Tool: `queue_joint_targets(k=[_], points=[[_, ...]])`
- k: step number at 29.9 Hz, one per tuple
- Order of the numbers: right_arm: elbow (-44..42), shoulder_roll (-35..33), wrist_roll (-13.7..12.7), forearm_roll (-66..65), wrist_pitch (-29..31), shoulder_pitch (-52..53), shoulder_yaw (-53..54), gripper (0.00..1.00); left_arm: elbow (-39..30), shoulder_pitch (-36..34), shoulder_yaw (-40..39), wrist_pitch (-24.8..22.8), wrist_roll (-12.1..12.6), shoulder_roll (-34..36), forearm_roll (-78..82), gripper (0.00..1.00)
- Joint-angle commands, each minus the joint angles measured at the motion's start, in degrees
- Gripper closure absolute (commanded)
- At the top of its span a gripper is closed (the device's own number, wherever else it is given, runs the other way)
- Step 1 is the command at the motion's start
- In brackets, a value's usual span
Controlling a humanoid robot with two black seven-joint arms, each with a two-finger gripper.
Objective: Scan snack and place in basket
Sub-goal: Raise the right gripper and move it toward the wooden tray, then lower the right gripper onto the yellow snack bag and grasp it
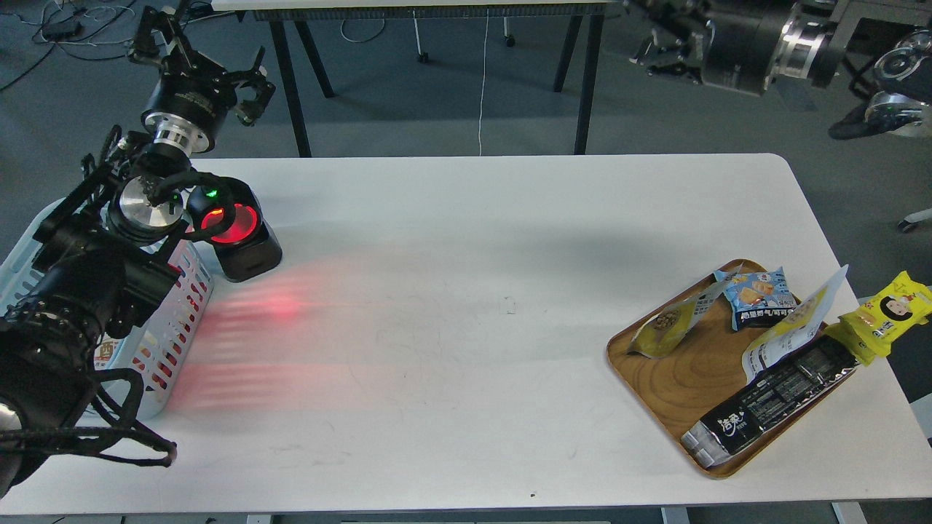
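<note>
Two yellow-and-white snack pouches lie on the brown wooden tray (641, 382) at the right. One snack (666, 324) shows tan-brown balls. The other (790, 333) shows its white printed back and leans up. The light blue basket (182, 320) stands at the table's left edge, mostly hidden under my left arm. My left gripper (204, 54) is open and empty, high beyond the table's far left corner. My right gripper (655, 36) is dark and blurred at the top right, far above the tray; its fingers cannot be told apart.
A black scanner (240, 236) with a red glowing window stands beside the basket and casts red light on the table. On the tray lie a small blue packet (761, 295) and a long black pack (772, 400). A yellow packet (885, 316) lies off the tray at the right edge.
</note>
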Motion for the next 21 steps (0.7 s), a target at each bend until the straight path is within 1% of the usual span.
queue_joint_targets(k=[1, 4, 6, 12, 17, 21], points=[[8.51, 0.15, -0.01, -14.67, -6.31, 7.79, -11.51, 0.03, 0.02, -0.39, 0.03, 0.0, -0.12, -0.08, 0.11, 0.0], [13.35, 0.33, -0.01, -24.17, -11.23, 11.75, -17.06, 0.04, 0.11, -0.75, 0.03, 0.0, -0.3, 0.01, 0.11, 0.0], [15.73, 0.42, -0.01, -29.01, -13.44, 12.81, -19.79, 0.05, 0.11, -0.84, 0.03, 0.0, -0.21, 0.09, 0.11, 0.0], [18.9, -0.29, -0.01, -45.98, -17.22, 13.52, -25.86, 0.11, 0.11, -0.75, 0.03, 0.0, -0.3, 0.18, 0.2, 0.0], [20.66, -0.29, -0.01, -52.5, -20.65, 13.26, -34.29, 0.12, 0.28, -0.75, 0.12, 0.0, -0.21, 0.18, 0.29, 0.0], [20.14, -0.37, -0.01, -54.7, -21.18, 12.47, -36.24, 0.13, 0.37, -0.75, 0.12, 0.0, -0.21, 0.27, 0.29, 0.0]])
